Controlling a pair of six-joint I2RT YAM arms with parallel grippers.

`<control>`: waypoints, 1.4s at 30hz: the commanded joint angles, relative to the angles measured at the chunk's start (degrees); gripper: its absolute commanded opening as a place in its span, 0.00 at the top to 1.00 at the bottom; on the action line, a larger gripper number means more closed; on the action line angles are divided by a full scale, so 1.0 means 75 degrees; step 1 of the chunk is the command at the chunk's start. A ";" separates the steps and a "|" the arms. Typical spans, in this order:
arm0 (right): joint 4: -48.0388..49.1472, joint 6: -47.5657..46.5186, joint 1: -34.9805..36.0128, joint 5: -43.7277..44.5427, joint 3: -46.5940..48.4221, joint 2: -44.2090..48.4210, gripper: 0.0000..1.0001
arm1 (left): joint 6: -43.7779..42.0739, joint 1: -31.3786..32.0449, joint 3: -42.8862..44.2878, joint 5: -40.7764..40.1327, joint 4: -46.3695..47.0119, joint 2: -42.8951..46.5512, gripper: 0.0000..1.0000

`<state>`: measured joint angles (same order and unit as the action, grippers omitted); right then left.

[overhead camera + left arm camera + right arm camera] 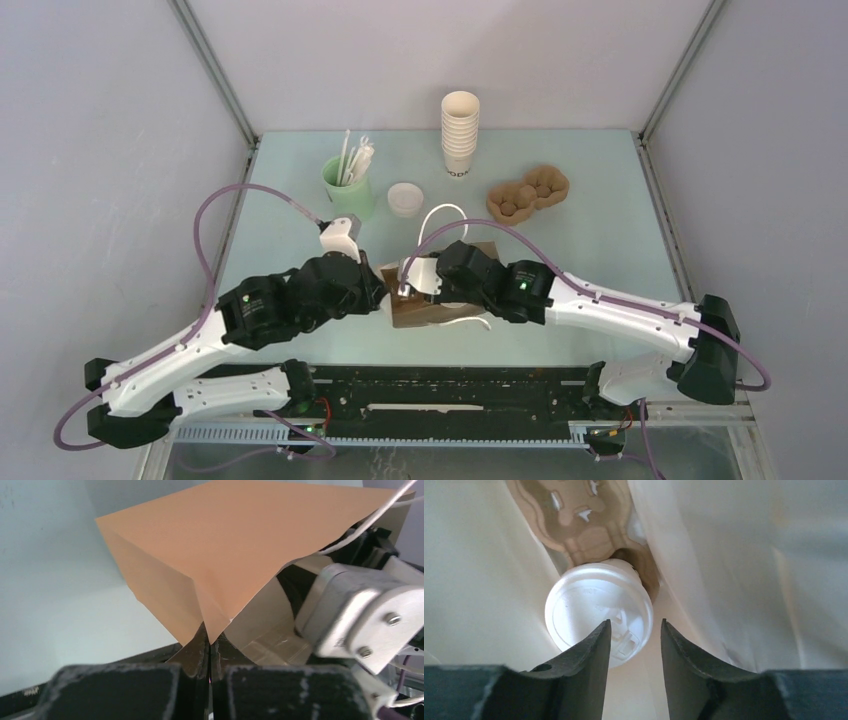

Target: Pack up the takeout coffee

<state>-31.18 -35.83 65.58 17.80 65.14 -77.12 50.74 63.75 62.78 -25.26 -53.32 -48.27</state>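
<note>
Robot lab enclosure: bare white walls (pixel 420 60), metal frame posts (pixel 215 75), pale green table (pixel 600 240).

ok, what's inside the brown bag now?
The coffee cup, only its lid showing, at one end of a pulp carrier, right fingers open above it. Cup body and bag bottom are covered.

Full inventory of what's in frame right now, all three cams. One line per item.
table: one, pale green, under everything
paper bag: one, brown with white handles, centre
bagged carrier: one, brown pulp, on the paper bag's floor
takeout coffee: one, white with lid, inside the paper bag, seated in the bagged carrier
cup stack: one stack, white, lidless, far centre
straw cup: one, mint green, white straws, far left
round item: one, white, right of the straw cup; lid or cup, cannot tell
spare carrier: one, brown pulp, far right
left claw: shut on the paper bag's edge
right claw: open, above the coffee's lid
</note>
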 commanded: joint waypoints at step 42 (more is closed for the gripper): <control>-0.0425 -0.0511 -0.1247 -0.2657 0.1631 -0.2338 0.69 | 0.0413 -0.1587 0.3961 -0.0991 -0.3804 -0.0337 0.39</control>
<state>-31.83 -40.80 56.64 0.56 75.92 -91.64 54.00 53.39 87.92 -25.87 -78.72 -55.20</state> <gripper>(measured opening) 0.309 0.612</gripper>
